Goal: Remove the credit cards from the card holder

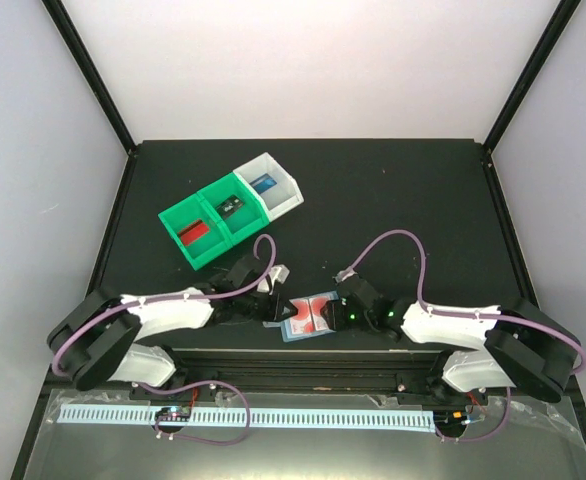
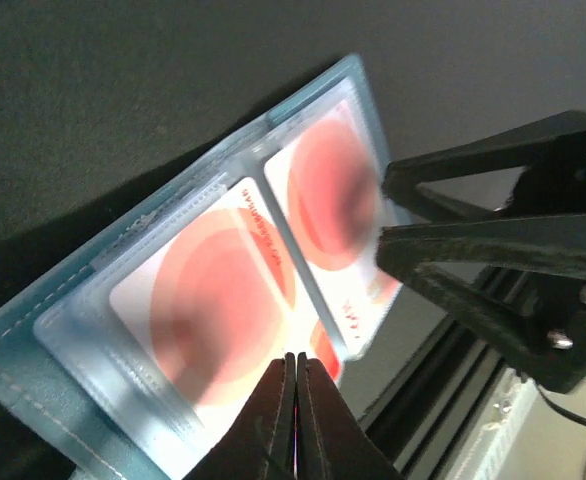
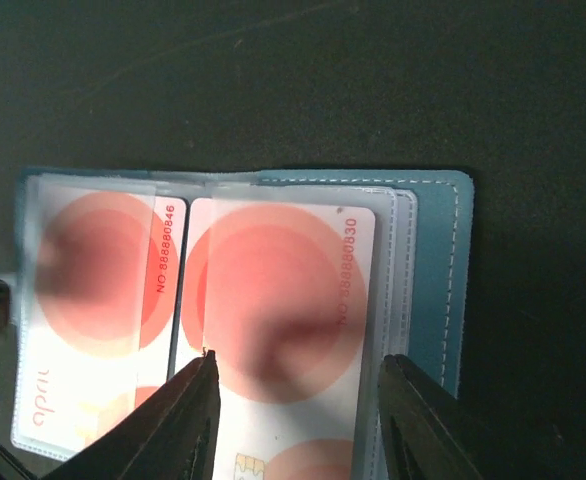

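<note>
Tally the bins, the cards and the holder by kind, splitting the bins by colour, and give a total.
Green bins: 2
White bin: 1
Card holder: 1
Cards in the bins: 3
Cards showing in the holder: 2
Total: 9

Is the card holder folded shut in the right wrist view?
No, the card holder lies open, showing two red-circled cards side by side.

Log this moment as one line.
left gripper shut, tips on card holder | right gripper open over red credit card
</note>
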